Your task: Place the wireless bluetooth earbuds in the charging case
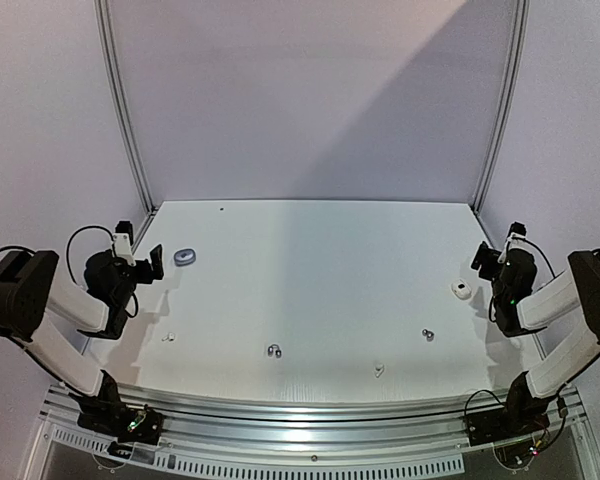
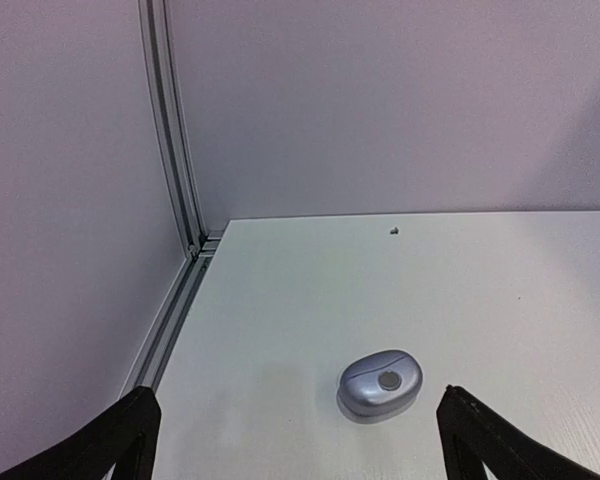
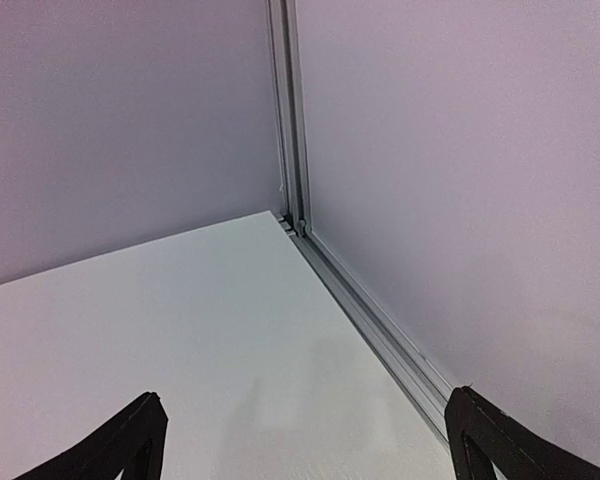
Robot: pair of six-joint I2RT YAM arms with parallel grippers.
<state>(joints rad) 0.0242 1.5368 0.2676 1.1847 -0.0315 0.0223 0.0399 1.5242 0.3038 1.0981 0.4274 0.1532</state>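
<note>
Grey oval plastic charging case (image 1: 185,257) with a round silver button on top lies flat on the white table (image 1: 310,260), lid down, toward the far-left part.

Left gripper (image 1: 152,263) sits just left of the grey case, jaws spread wide with nothing in them. In the wrist view the case lies ahead between the two black fingers (image 2: 120,440), untouched.

All four earbuds lie loose, nearer the arms than the grey case:
- white earbud (image 1: 167,338), almost straight back from it
- dark grey earbud (image 1: 275,350), to its right
- second white earbud (image 1: 379,370), farther right
- second dark grey earbud (image 1: 428,334), beyond that

Small white rounded case (image 1: 461,290) lies far right of the grey case.

Right gripper (image 1: 483,260) is just past the white one, jaws wide apart and empty.
</note>
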